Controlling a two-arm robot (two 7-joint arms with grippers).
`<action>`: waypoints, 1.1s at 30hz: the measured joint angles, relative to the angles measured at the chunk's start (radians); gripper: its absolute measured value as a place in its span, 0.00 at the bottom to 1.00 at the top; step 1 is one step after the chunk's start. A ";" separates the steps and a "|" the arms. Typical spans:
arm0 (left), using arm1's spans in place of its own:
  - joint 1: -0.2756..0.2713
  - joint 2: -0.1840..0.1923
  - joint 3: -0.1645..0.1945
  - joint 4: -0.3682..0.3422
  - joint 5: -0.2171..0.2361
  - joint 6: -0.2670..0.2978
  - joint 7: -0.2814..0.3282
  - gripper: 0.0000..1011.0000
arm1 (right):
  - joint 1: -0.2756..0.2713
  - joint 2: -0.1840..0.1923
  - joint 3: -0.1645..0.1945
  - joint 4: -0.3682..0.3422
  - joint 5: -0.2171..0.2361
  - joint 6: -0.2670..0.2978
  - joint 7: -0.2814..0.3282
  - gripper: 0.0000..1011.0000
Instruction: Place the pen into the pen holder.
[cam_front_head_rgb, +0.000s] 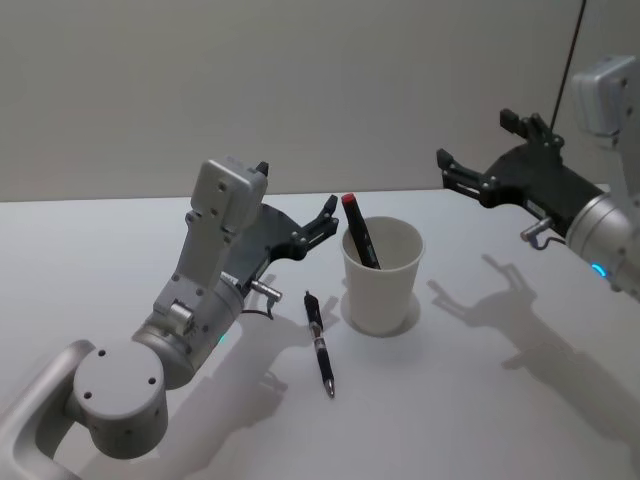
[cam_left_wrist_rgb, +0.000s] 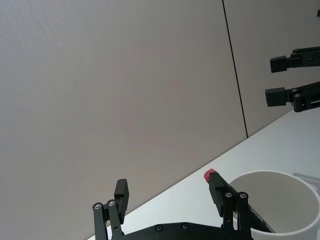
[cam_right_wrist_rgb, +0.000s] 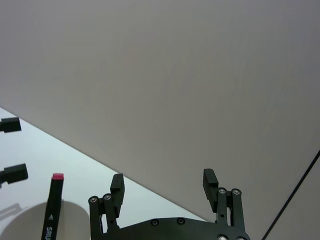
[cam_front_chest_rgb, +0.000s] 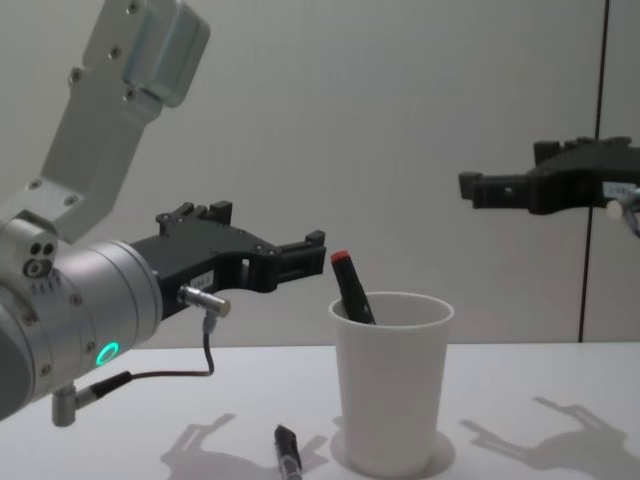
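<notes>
One red-capped pen (cam_front_head_rgb: 359, 233), one black pen (cam_front_head_rgb: 320, 343), one pen holder (cam_front_head_rgb: 381, 296).

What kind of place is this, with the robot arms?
Probably a robot test lab: the open left gripper and open right gripper reach over a plain white table before a bare grey wall, with a paper-cup pen holder, a marker in it and a pen beside it.

White table (cam_front_head_rgb: 450, 430) — grey wall (cam_front_head_rgb: 300, 90)
</notes>
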 joint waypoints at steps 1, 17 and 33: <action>0.000 0.000 0.000 0.000 0.000 0.000 0.000 0.99 | 0.002 0.003 0.002 0.000 0.000 0.008 0.005 0.99; 0.000 0.000 0.000 0.000 0.000 0.000 0.000 0.99 | 0.059 0.065 0.028 0.043 -0.025 0.177 0.221 0.99; 0.000 0.000 0.000 0.000 0.000 0.000 0.000 0.99 | 0.131 0.120 0.021 0.151 -0.095 0.248 0.539 0.99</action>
